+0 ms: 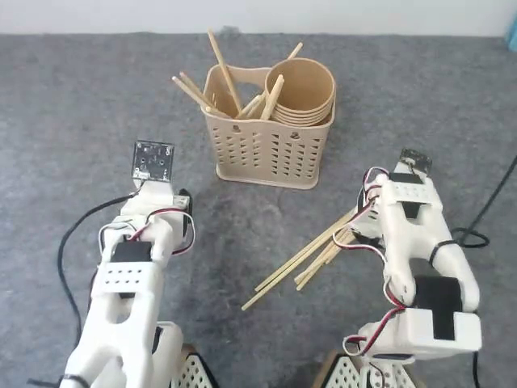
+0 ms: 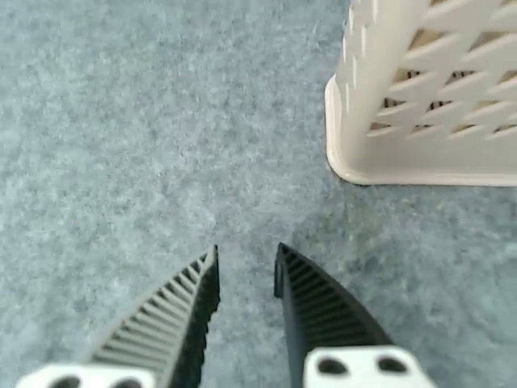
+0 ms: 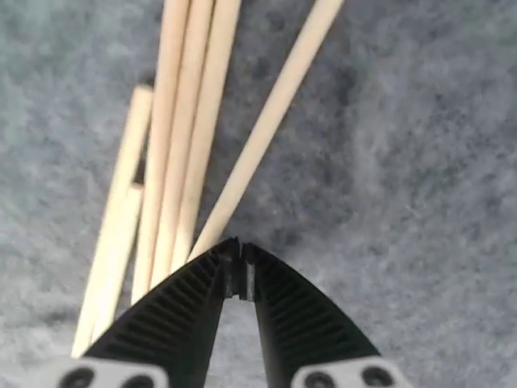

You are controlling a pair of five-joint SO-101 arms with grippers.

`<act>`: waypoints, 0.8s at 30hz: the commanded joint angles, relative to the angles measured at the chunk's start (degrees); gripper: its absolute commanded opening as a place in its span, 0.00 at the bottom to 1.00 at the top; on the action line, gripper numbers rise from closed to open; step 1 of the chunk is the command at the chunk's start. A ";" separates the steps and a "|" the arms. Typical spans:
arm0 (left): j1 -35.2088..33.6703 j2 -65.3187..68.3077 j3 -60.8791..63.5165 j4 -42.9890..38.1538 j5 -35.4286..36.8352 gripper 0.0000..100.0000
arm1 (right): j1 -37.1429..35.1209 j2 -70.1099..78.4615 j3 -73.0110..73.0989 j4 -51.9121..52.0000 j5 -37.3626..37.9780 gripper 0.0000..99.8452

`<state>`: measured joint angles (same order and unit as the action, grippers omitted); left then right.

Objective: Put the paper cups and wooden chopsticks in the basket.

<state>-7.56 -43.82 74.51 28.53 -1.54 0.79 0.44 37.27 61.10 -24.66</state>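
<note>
Ribbed right tool [image 3: 241, 247] clenched beside smooth wooden chopsticks [image 3: 187, 121]; left tool [image 2: 246, 252] parted; slotted basket [image 2: 378, 81].

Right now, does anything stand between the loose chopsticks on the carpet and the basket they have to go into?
Nothing visible does. Only grey carpet lies between the loose chopsticks and the basket. The right claw sits at the chopsticks' ends. Inside the basket, paper cups and other chopsticks take up room.
</note>
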 commanded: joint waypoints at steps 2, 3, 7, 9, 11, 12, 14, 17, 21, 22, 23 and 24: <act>-0.09 -4.13 0.57 0.00 -2.81 0.11 | 0.31 -0.40 -2.99 1.27 -0.79 0.02; 0.09 -4.40 0.92 0.00 -2.90 0.11 | 0.22 -0.66 -2.99 1.27 -0.79 0.02; 0.09 -5.45 1.27 0.00 -2.99 0.11 | -0.22 -2.42 -2.90 1.36 1.58 0.11; 0.09 -5.45 1.27 0.00 -2.99 0.11 | -0.75 -3.21 -2.90 1.36 2.11 0.18; 0.09 -5.45 1.27 0.00 -2.99 0.11 | -1.10 -3.74 -3.25 2.42 0.62 0.23; 0.09 -5.45 1.27 0.00 -2.99 0.11 | -1.19 -3.91 -3.34 2.51 -0.44 0.25; 0.09 -5.45 1.27 0.00 -2.99 0.11 | -1.10 -3.56 -4.22 2.33 -2.55 0.26; 0.09 -5.45 1.27 0.00 -2.99 0.11 | -0.66 -3.38 -5.27 2.51 -3.52 0.25; 0.09 -5.45 1.27 -0.09 -2.99 0.11 | -1.10 -4.00 -5.45 2.59 -3.60 0.20; 0.09 -5.45 1.27 -0.09 -2.99 0.11 | -1.10 -4.00 -5.45 2.24 -3.60 0.18; 0.09 -5.45 1.27 -0.09 -2.99 0.11 | -0.92 -4.35 -5.45 1.71 -3.60 0.16; 0.09 -5.45 1.27 -0.09 -2.99 0.11 | -0.84 -4.53 -5.45 0.84 -3.60 0.15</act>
<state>-7.56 -47.16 76.00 28.53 -3.65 0.70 0.18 34.55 63.38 -27.56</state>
